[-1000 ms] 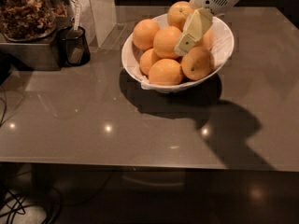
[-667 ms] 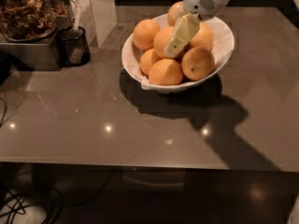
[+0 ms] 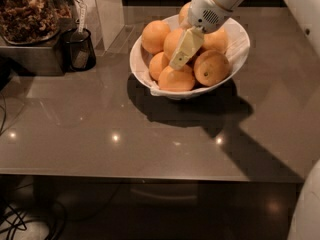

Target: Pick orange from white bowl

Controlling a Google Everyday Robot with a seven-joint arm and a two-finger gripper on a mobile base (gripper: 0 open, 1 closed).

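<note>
The white bowl [image 3: 235, 59] stands at the back middle of the table and holds several oranges. My gripper [image 3: 177, 63] reaches down into it from the upper right. Its cream tip lies over the middle of the pile, against a plain-skinned orange [image 3: 171, 40] and just above the front orange [image 3: 177, 80]. To its right lies an orange with a dark stem dot [image 3: 211, 67]. Other oranges sit at the left [image 3: 155, 35] and at the back, partly hidden by the wrist [image 3: 207, 15]. No orange is lifted.
A small dark cup [image 3: 79, 51] with a utensil in it stands left of the bowl. Behind it is a glass container of brown pieces [image 3: 27, 11] on a metal base, and a white upright block [image 3: 107, 9]. The table's front edge [image 3: 150, 176] runs across; cables lie below at left.
The gripper has moved left and down, from the bowl's right side to the middle of the pile. The bowl and oranges have not shifted.
</note>
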